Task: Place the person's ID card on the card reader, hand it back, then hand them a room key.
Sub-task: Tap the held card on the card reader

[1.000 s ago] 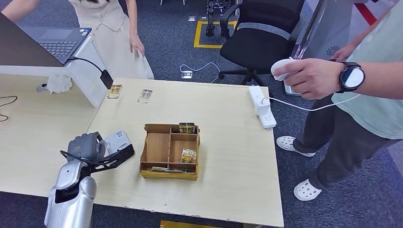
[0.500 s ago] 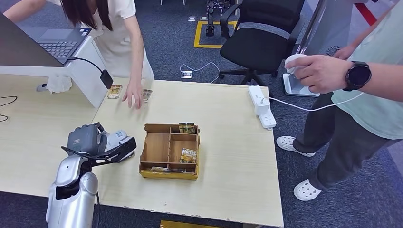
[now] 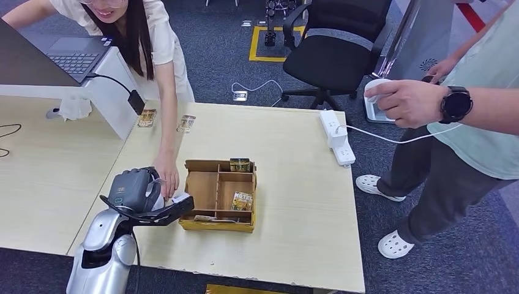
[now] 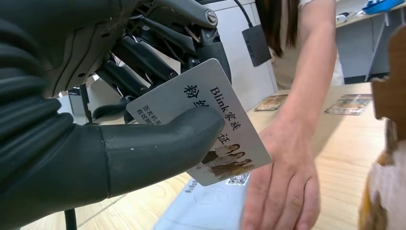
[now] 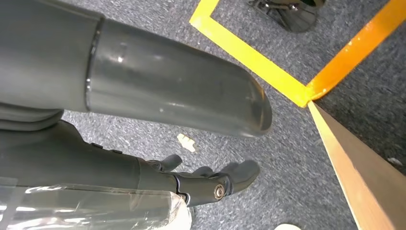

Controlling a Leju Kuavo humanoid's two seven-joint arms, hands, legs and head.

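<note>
The left hand (image 4: pixel 95 120) held the ID card (image 4: pixel 210 124), pinched between the thick thumb and the darker fingers (image 4: pixel 143 57), its printed face with text and a small picture turned toward the wrist camera. In the head view this hand (image 3: pixel 138 191) hung low over the pale tabletop (image 3: pixel 294 184), just beside the wooden organizer box (image 3: pixel 218 195). A person's hand (image 3: pixel 166 177) reached in from the far side and lay flat on the tabletop close to the card, apparently on or beside the pale card reader (image 4: pixel 206 211) that lay beneath it. Several room key cards (image 3: pixel 242 201) stood in the box's compartments, and two more cards (image 3: pixel 186 123) lay near the far edge. The right hand (image 5: pixel 210 184) hung beside the tabletop's edge over the grey carpet, its fingers loosely curled and holding nothing.
</note>
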